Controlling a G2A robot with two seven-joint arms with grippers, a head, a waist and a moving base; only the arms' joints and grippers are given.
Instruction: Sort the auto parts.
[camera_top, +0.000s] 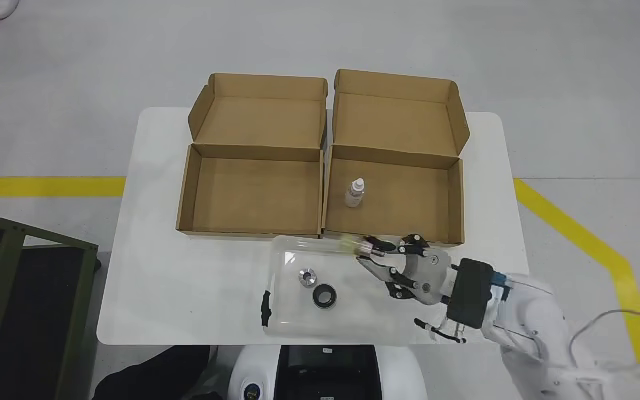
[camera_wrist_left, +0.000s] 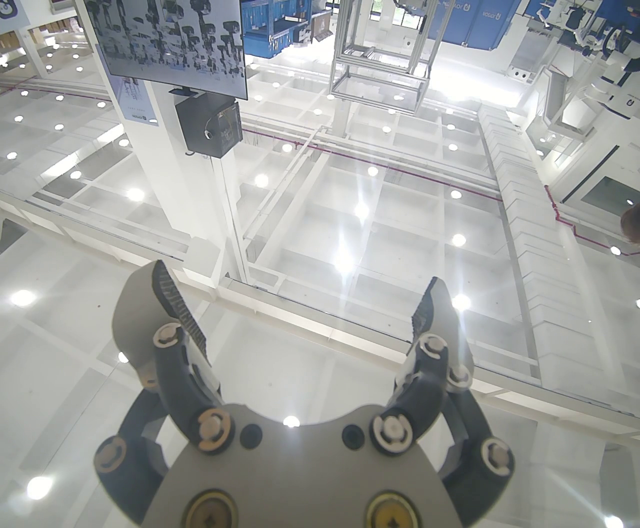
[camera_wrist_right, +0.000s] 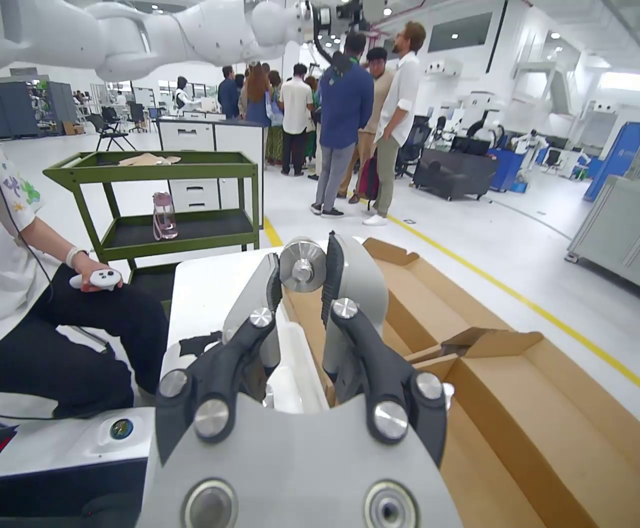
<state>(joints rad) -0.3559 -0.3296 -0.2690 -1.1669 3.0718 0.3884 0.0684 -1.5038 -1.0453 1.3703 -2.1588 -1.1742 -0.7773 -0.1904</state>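
My right gripper (camera_top: 366, 250) is shut on a long brush-like part (camera_wrist_right: 302, 265), held between its ribbed pads above the far rim of the clear tray (camera_top: 282, 312), close to the front wall of the right cardboard box (camera_top: 452, 215). In the tray lie a silver nut (camera_top: 307, 277) and a black ring (camera_top: 325, 297). A small white bottle-shaped part (camera_top: 355, 192) stands inside the right box. The left cardboard box (camera_top: 250, 195) holds nothing. My left gripper (camera_wrist_left: 300, 305) is open with nothing in it and points up at the ceiling.
Both boxes have their lids (camera_top: 265, 110) folded back toward the far side of the white table (camera_top: 150, 250). A green cart (camera_top: 40, 290) stands on the floor beside the table's left edge. Bare tabletop lies left of the tray.
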